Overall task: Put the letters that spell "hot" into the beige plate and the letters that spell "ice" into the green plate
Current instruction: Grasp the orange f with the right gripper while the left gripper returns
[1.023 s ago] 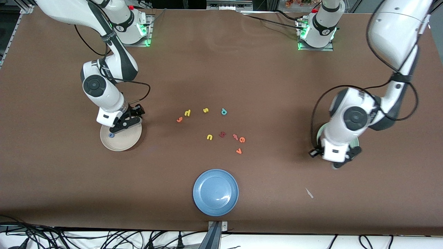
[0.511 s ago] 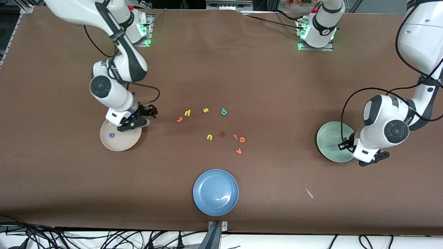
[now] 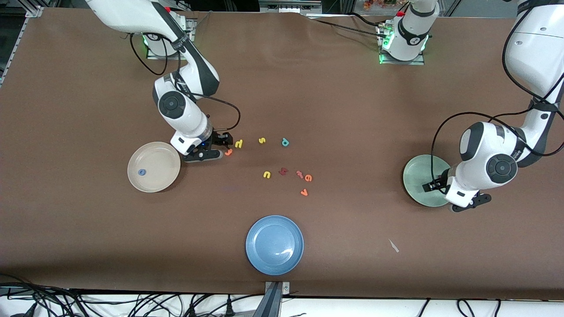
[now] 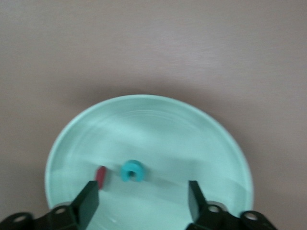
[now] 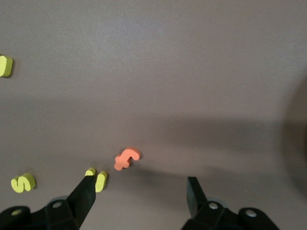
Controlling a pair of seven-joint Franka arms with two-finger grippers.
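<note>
sorting foam letters, mid-run. nearest the camera, the left gripper [image 3: 460, 200] hangs over the green plate [image 3: 416, 176], fingers spread wide and empty; the dark red i [image 4: 100, 176] and teal c [image 4: 132, 170] lie in it. the orange e [image 3: 308, 178] sits on the desk at the cluster's right edge, so "ice" looks one short. the beige plate [image 3: 153, 167] holds the blue o [image 3: 141, 172]. at its 2 o'clock the right gripper [image 3: 210, 147] hovers low, fingers wide and empty, beside the orange t [image 5: 127, 158] with the yellow h [image 5: 97, 178] touching distance off. next move, i'd guess: drop straight onto the t and pinch without nudging the h.
</note>
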